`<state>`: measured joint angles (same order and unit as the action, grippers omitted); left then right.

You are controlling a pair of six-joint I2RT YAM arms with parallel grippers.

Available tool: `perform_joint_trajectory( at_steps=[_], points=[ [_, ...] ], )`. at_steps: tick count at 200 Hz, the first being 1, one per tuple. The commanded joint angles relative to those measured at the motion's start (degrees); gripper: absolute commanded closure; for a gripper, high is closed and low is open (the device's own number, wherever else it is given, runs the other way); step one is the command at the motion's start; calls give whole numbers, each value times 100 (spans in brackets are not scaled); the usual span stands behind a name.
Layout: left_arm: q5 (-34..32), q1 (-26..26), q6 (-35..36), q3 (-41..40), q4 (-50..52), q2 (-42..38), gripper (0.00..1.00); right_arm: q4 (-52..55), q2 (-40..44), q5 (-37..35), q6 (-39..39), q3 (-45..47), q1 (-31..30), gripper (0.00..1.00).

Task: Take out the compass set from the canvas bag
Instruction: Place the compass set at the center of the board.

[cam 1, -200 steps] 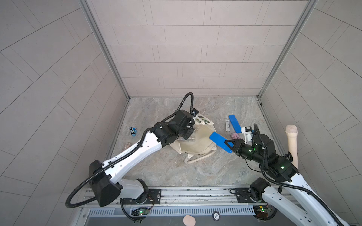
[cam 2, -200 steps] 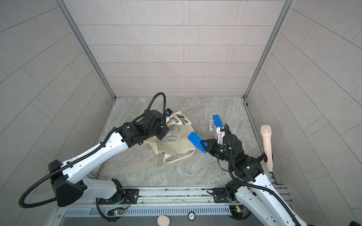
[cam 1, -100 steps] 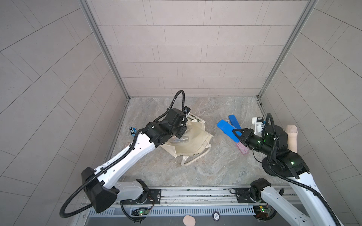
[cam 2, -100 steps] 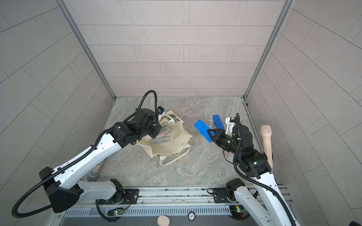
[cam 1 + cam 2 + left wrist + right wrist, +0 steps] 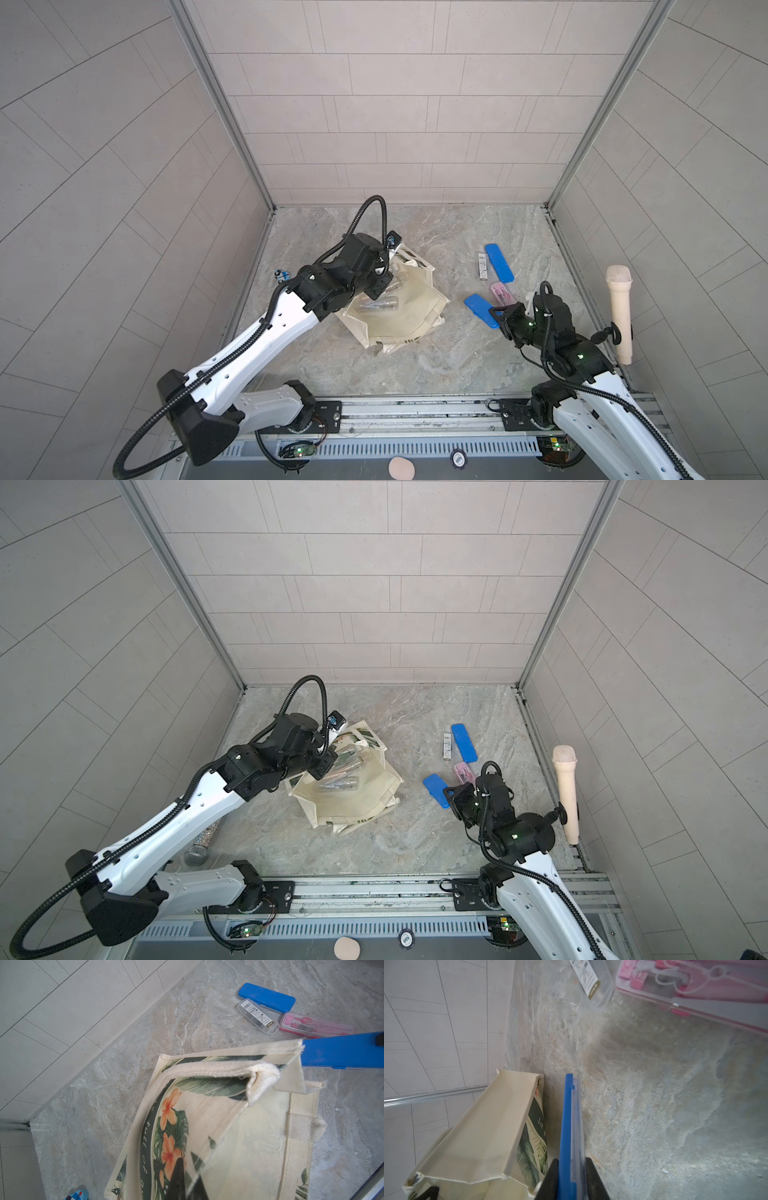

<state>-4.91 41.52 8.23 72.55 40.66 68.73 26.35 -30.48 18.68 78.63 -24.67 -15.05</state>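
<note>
A grey, veined stone tabletop (image 5: 415,374) carries everything, walled by pale tiles on three sides. The canvas bag (image 5: 405,316) stands on it near the middle, mouth up. Well to the bag's right lie three flat cases close together: a blue case (image 5: 498,262), a clear case (image 5: 481,266) with a barcode label just beside it, and a pink case (image 5: 500,293) at their near ends. A small blue object (image 5: 281,274) sits by the left wall, and a glittery microphone (image 5: 203,841) lies near the front left corner

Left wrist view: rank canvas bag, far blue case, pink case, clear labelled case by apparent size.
1. canvas bag
2. pink case and far blue case: alike, not ranked
3. clear labelled case
</note>
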Motion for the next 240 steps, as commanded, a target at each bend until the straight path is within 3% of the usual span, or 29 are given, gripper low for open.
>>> perform_joint_trajectory(
  at_steps=[1,50,78,131,200,240],
  points=[
    [251,-13,108,-38,-290,-120,100,-354,267,-172,466,239,19,78],
    [566,-12,-14,-180,-417,-173,100,-1018,308,-466,1065,992,28,78],
    [564,-8,-14,-260,-443,-175,100,-1747,-103,-498,1444,1284,28,78],
    [583,-12,-25,-368,-483,-304,100,-2098,-1556,-296,895,735,28,78],
    [777,-15,-214,-551,-929,-290,100,-2842,-2474,-1592,1460,519,37,78],
    [830,-19,-190,-627,-916,-351,100,-3589,-4087,-999,1289,-117,55,78]
  ],
)
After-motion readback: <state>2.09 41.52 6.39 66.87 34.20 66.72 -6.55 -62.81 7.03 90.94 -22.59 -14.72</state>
